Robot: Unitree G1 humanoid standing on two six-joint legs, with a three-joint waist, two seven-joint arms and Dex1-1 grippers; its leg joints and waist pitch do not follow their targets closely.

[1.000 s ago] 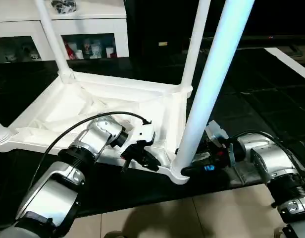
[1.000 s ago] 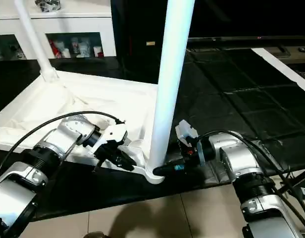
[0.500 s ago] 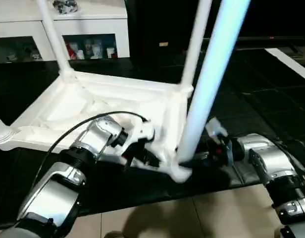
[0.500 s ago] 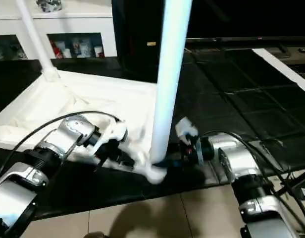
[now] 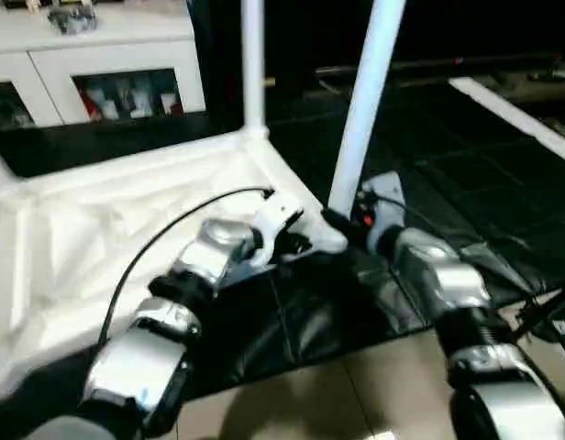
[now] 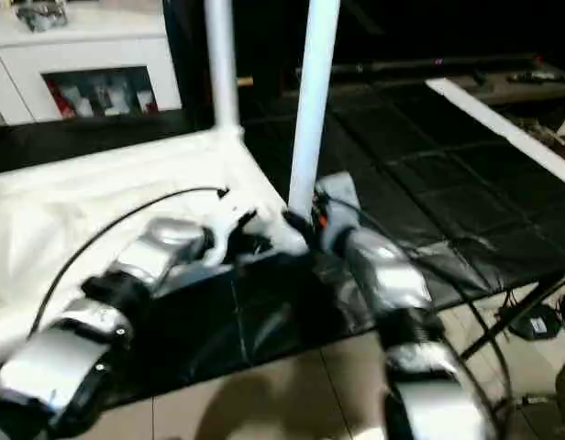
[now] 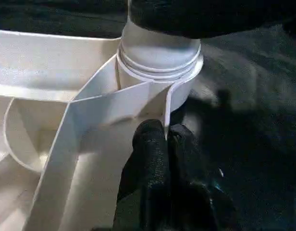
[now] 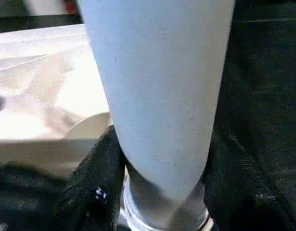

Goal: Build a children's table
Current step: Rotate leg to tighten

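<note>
Tabletop [image 5: 99, 229] upside down, two legs seen seated; right gripper [image 8: 157, 192] grasps near-corner leg [image 5: 365, 110]; left gripper [image 7: 165, 144] pinches its socket rib.

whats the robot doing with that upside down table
It's assembling a children's table. The tabletop lies underside up on a dark surface, with legs standing in its corner sockets. The right gripper is closed around the base of the nearest leg, just above its socket. The left gripper is shut, pinching a thin rib of the tabletop right beside that same socket, apparently steadying the corner. A second leg stands in the far corner. A white cabinet is behind.
</note>
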